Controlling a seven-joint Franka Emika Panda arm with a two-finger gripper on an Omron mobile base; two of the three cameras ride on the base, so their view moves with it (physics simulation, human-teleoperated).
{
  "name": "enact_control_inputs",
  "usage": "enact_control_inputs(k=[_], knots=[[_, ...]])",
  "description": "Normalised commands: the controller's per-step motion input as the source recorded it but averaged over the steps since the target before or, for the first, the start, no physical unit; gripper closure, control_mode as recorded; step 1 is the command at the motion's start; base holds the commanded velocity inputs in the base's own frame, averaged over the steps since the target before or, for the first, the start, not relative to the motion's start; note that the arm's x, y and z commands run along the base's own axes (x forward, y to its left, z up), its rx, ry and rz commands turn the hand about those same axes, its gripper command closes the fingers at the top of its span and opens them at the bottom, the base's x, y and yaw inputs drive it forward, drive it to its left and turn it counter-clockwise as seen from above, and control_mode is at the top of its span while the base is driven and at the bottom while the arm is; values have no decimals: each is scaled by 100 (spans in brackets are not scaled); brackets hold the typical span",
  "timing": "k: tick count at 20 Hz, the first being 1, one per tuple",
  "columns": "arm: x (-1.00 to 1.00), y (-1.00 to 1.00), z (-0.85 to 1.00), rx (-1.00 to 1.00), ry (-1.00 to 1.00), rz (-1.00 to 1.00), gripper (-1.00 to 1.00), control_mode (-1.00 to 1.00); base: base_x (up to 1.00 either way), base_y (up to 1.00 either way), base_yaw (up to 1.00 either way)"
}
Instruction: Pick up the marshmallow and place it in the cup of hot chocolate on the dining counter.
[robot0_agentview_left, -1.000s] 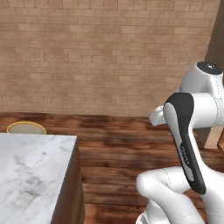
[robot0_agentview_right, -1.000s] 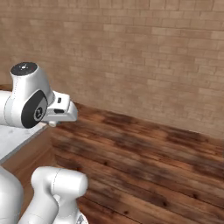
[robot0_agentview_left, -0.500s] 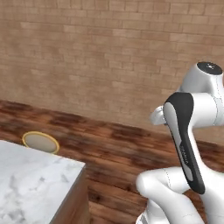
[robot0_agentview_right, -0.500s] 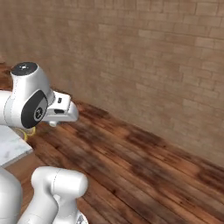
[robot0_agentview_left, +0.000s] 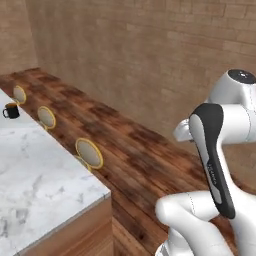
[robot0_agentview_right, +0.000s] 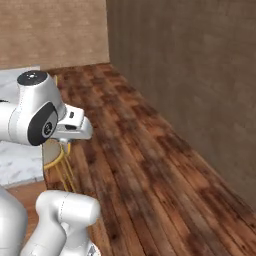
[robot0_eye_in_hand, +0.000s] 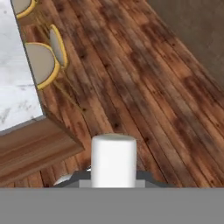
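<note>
In the hand view the marshmallow (robot0_eye_in_hand: 113, 160), a white stubby cylinder, stands upright at the bottom centre, and my gripper (robot0_eye_in_hand: 113, 178) is shut on it above the wooden floor. The cup of hot chocolate (robot0_agentview_left: 10, 110), a small black mug, sits far off at the left on the dining counter (robot0_agentview_left: 37, 187). This marbled top also shows in the hand view as the dining counter (robot0_eye_in_hand: 13, 92) at the left edge. The arm is raised beside the counter's end, well away from the cup.
Round tan stools with yellow frames line the counter's side: stool (robot0_agentview_left: 89, 153), stool (robot0_agentview_left: 46, 117), stool (robot0_agentview_left: 19, 94); the nearest is seen as stool (robot0_eye_in_hand: 41, 63). A brick wall (robot0_agentview_left: 150, 55) runs behind, and dark plank floor (robot0_agentview_right: 150, 170) spreads to the right.
The whole picture has swung: the base has turned, bringing the counter's length, the stools and the black mug into view. The arm's pose and its grip on the marshmallow look unchanged.
</note>
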Motion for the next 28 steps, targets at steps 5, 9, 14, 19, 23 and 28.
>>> enact_control_inputs(k=[5, 9, 14, 19, 23, 28], knots=[[0, 0, 0, 0, 0, 0, 100, 100, 2, 0, 100], [0, 0, 0, 0, 0, 0, 100, 100, 13, -28, 91], [0, 0, 0, 0, 0, 0, 100, 100, 25, -94, 63], [0, 0, 0, 0, 0, 0, 100, 100, -2, -100, 47], [0, 0, 0, 0, 0, 0, 100, 100, 4, -100, 47], [0, 0, 0, 0, 0, 0, 100, 100, 48, -91, 66]])
